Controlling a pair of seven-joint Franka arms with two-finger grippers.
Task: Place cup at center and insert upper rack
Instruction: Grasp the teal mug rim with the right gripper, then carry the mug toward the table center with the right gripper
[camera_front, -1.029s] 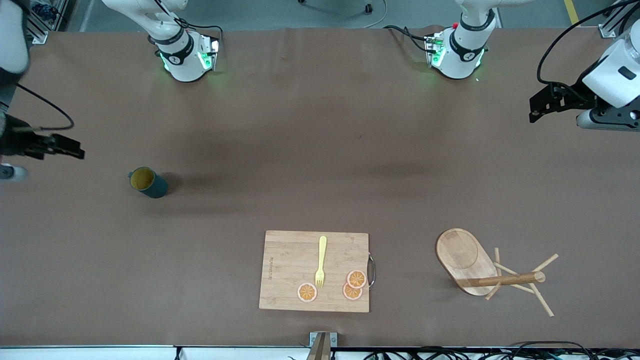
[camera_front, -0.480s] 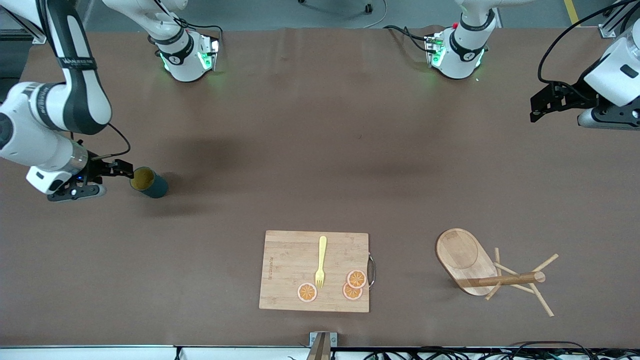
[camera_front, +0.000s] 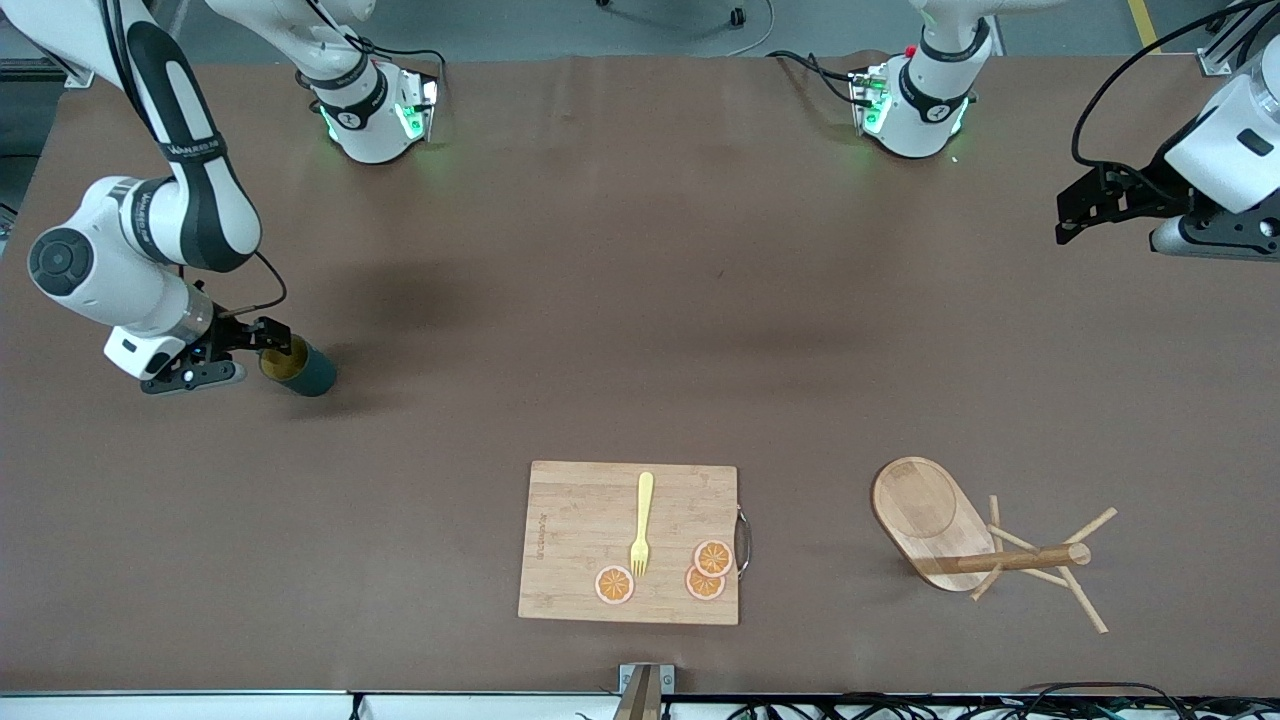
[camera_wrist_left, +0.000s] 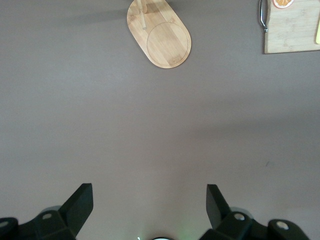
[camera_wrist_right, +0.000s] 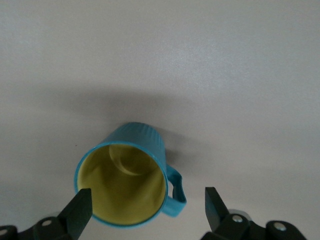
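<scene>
- I see the brown table (camera_front: 640, 300) filling the front view, with the 2 arm bases along its farthest edge.
- The right gripper (camera_front: 262, 338) sits low over the cup at the right arm's end of the table. In the right wrist view its 2 fingers (camera_wrist_right: 80, 210) are spread apart, 1 on each side of the cup's rim, gripping nothing.
- The left gripper (camera_front: 1075, 212) hangs over bare table at the left arm's end, where that arm waits. In the left wrist view its fingers (camera_wrist_left: 80, 202) are spread wide and hold nothing.
- The cutting board (camera_front: 630, 541) lies near the front camera at mid-table. It carries a yellow fork (camera_front: 641, 524) and 3 orange slices (camera_front: 705, 570). I can make out a small printed mark near the board's edge toward the right arm's end, but I cannot read it.
- The upper rack (camera_front: 965, 540) stands upright beside the board, toward the left arm's end. Its oval base (camera_front: 925, 515) lies flat on the table. Its post (camera_front: 1020, 559) stands straight up from the base, and its pegs splay around the post's end.
- The cup (camera_front: 297, 367) stands upright with its mouth up, well apart from the board and farther from the front camera. Its yellow inside and small handle (camera_wrist_right: 176, 192) show in the right wrist view.
</scene>
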